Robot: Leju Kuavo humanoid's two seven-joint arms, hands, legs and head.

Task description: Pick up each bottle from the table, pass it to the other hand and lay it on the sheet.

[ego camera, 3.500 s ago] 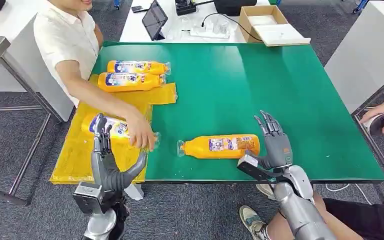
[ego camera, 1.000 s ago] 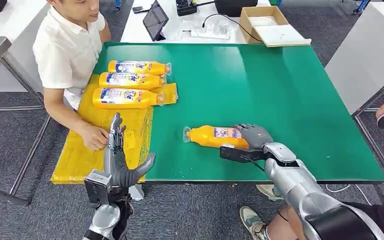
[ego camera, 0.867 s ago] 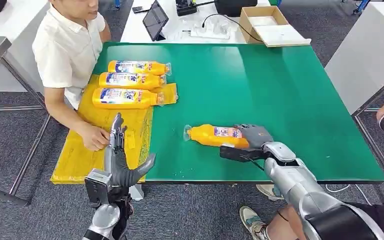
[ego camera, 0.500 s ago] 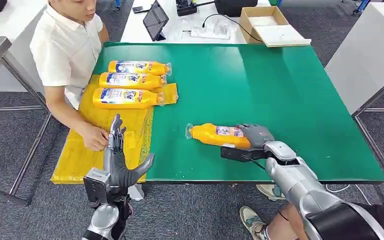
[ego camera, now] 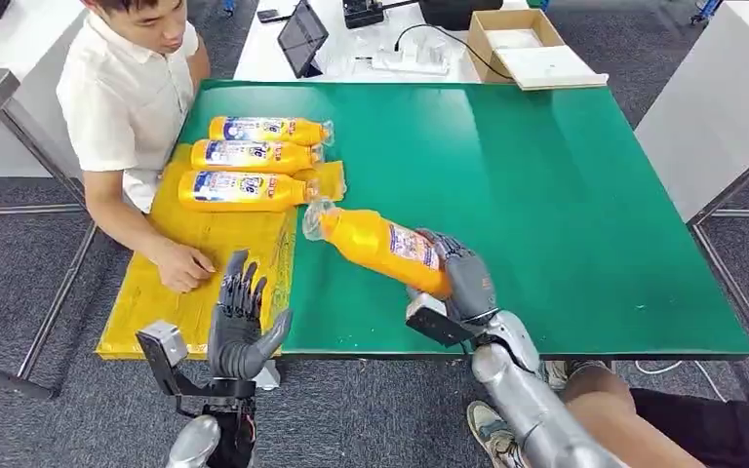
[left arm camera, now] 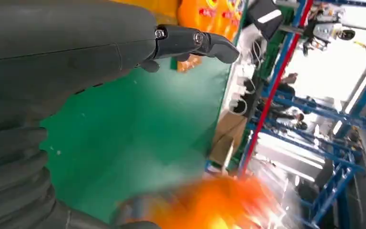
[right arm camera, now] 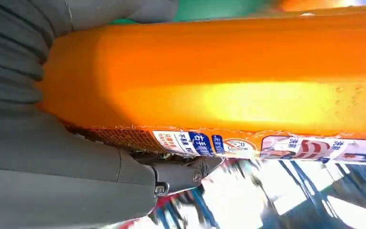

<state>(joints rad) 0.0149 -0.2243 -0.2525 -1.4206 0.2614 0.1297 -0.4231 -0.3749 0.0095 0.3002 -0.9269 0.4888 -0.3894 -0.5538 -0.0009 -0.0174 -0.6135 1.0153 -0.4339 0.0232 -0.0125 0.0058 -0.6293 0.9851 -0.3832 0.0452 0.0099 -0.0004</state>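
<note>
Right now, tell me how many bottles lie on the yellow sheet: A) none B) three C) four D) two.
B: three orange bottles lie side by side on the yellow sheet, while the right hand holds a fourth bottle above the green table.

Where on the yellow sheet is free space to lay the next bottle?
The yellow sheet is bare between the three lying bottles and the near edge, right of the person's hand. Its far end is crowded. The right hand holds the fourth bottle.
</note>
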